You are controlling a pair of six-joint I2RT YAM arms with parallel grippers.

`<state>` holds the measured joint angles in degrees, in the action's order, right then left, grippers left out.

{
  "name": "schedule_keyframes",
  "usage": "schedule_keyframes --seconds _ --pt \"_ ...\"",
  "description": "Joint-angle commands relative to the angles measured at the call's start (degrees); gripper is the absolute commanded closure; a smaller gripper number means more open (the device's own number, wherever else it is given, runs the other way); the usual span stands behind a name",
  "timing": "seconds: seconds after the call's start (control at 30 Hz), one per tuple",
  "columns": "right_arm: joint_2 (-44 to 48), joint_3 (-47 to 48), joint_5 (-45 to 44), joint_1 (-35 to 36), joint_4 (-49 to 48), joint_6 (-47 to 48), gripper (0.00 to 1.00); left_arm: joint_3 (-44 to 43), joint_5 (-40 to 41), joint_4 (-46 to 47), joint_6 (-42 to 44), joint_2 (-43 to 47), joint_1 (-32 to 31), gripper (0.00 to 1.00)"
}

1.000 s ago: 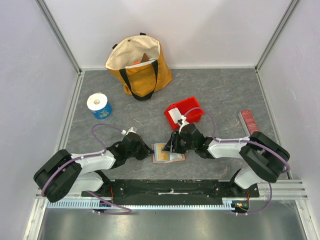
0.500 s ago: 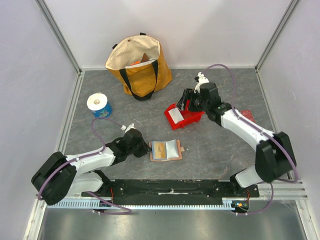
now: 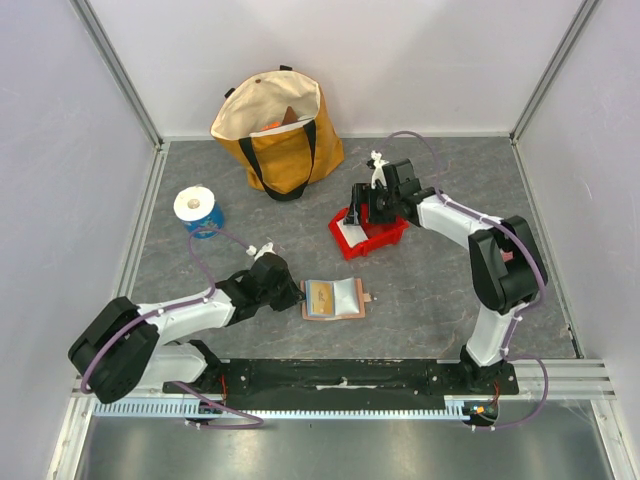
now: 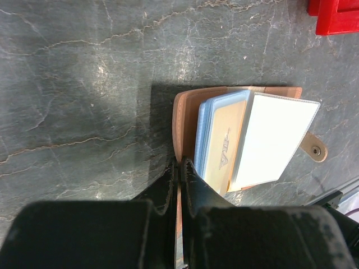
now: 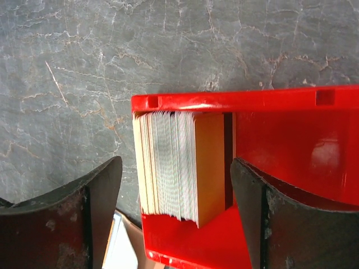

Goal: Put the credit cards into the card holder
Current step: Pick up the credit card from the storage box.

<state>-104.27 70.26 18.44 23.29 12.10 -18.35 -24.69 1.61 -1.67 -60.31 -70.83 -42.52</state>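
Lower left of the top view: left arm stretched low and flat toward frame centre, left gripper (image 3: 295, 294) at the left edge of the card holder (image 3: 335, 298). Jaws together, pinching that tan edge. Holder open on the counter (image 3: 430, 290), with 1 yellowish card (image 4: 221, 143) and 1 white card (image 4: 275, 137) inside. Farther up, right of centre: right arm folded back, right gripper (image 3: 358, 212) pointing down over the red bin (image 3: 388, 236). Jaws apart, straddling a stack of credit cards (image 5: 207, 162) standing on edge. Too tightly packed to count.
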Motion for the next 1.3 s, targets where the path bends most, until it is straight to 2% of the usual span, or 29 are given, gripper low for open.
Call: schedule_keyframes --seconds 0.0,0.4,0.63,0.97,1.27 --pt "-2.95 3.74 2.39 -0.61 -0.06 1.82 0.14 -1.5 0.94 0.18 2.31 -0.54 0.25 0.98" --pt "-5.95 4.71 7.31 -0.88 -0.06 1.65 0.14 -1.77 0.41 0.79 2.39 -1.59 0.69 0.98" --pt "-5.16 4.62 10.83 -1.05 -0.06 1.65 0.2 -2.03 -0.11 1.14 2.39 -2.47 0.69 0.98" --pt "-4.28 4.45 10.66 -1.4 0.03 1.47 0.25 -1.77 -0.2 1.15 2.22 -2.38 0.6 0.98" --pt "-3.13 4.1 8.99 -1.84 0.56 1.47 0.36 -1.77 -0.38 1.5 2.22 -2.82 0.69 0.98"
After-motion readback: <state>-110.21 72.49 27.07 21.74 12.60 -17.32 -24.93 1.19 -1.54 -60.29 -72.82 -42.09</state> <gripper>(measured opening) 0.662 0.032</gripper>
